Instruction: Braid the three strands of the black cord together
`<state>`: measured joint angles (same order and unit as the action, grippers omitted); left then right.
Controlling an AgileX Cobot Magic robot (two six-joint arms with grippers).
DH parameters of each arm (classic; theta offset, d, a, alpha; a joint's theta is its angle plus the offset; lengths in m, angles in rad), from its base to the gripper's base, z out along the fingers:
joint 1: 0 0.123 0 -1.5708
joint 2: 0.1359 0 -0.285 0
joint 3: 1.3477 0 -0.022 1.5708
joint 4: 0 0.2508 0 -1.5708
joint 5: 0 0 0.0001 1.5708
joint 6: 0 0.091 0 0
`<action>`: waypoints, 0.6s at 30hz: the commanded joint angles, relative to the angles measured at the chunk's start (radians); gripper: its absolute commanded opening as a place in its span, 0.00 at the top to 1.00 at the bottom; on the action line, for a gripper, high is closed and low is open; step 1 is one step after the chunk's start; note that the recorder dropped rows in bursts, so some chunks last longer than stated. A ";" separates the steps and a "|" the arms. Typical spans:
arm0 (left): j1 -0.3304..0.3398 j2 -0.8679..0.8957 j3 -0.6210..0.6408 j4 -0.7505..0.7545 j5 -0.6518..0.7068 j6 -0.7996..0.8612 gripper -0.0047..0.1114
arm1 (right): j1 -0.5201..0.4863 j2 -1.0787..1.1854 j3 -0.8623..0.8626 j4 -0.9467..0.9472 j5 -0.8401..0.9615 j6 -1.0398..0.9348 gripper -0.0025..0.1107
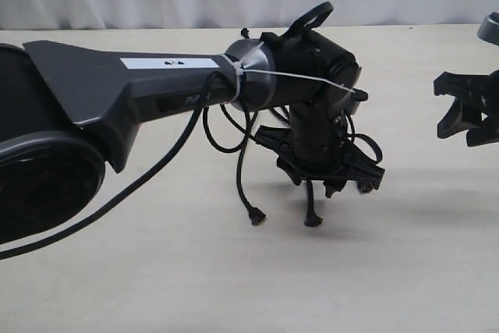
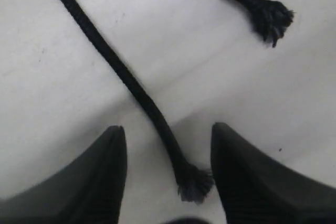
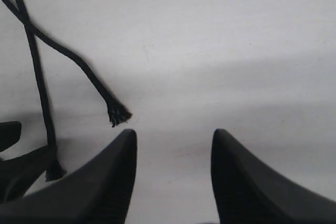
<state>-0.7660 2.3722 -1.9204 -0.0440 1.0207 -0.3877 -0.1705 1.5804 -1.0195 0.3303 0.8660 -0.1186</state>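
Well, the white label (image 1: 168,62) on the left arm (image 1: 86,91) carries marks too small to read. The left gripper (image 2: 168,126) is spread open, the frayed end of one strand (image 2: 128,83) of the black cord (image 1: 251,208) lying between its fingers on the table (image 2: 52,103). Right of it, the right gripper (image 3: 173,129) gapes empty, well clear of the cord.

The strands (image 2: 119,72) are black, the table (image 1: 234,286) pale cream, the left arm (image 1: 93,91) dark grey.
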 commanded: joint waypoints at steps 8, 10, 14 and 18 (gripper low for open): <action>-0.003 0.064 -0.007 0.009 -0.026 -0.014 0.71 | -0.006 -0.012 0.004 0.029 -0.024 -0.008 0.59; -0.003 0.064 -0.007 0.011 -0.033 -0.014 0.92 | -0.006 -0.012 0.004 0.029 -0.024 -0.008 0.59; -0.003 0.057 -0.095 0.031 0.105 0.002 0.96 | -0.006 -0.012 0.004 0.029 -0.028 -0.008 0.59; 0.003 0.012 -0.143 0.142 0.200 0.033 0.96 | -0.006 -0.012 0.004 0.029 -0.028 -0.008 0.59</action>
<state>-0.7660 2.4287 -2.0311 0.0203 1.1591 -0.3793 -0.1713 1.5804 -1.0195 0.3536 0.8467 -0.1186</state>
